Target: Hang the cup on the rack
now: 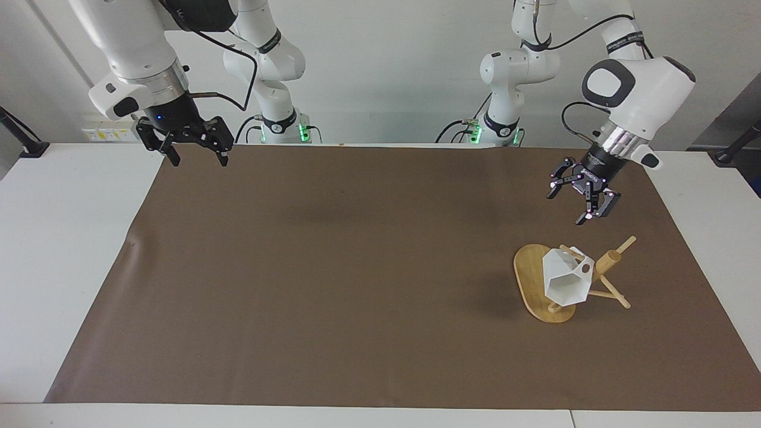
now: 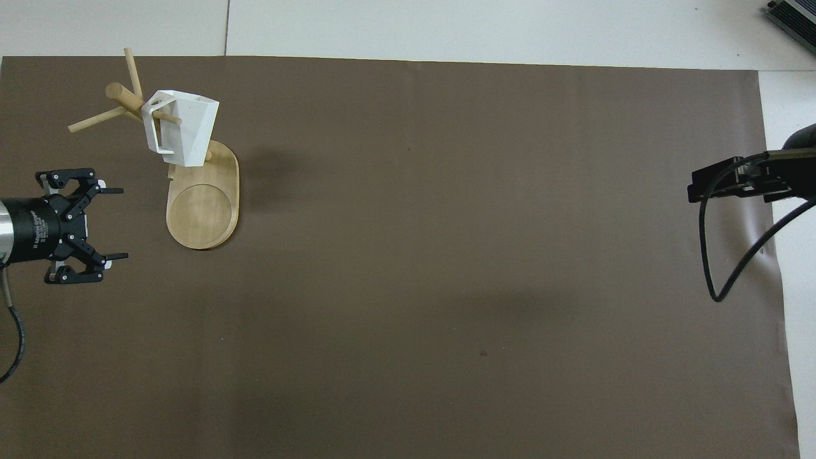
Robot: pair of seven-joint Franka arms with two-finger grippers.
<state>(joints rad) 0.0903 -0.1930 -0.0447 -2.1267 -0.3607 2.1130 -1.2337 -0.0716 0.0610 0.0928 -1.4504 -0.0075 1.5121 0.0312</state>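
The cup [image 1: 566, 284] hangs by its boxy handle on a peg of the rack [image 1: 538, 279], which stands on the brown mat [image 1: 333, 267] toward the left arm's end of the table [image 1: 71, 238]. The cup's long axis tilts, its hexagonal mouth facing down and away from the robots (base up near the post). The left gripper [image 1: 584, 202] hangs over the mat beside the rack, fingers apart, holding nothing. The right gripper [image 1: 196, 156] waits over the mat's corner, fingers apart
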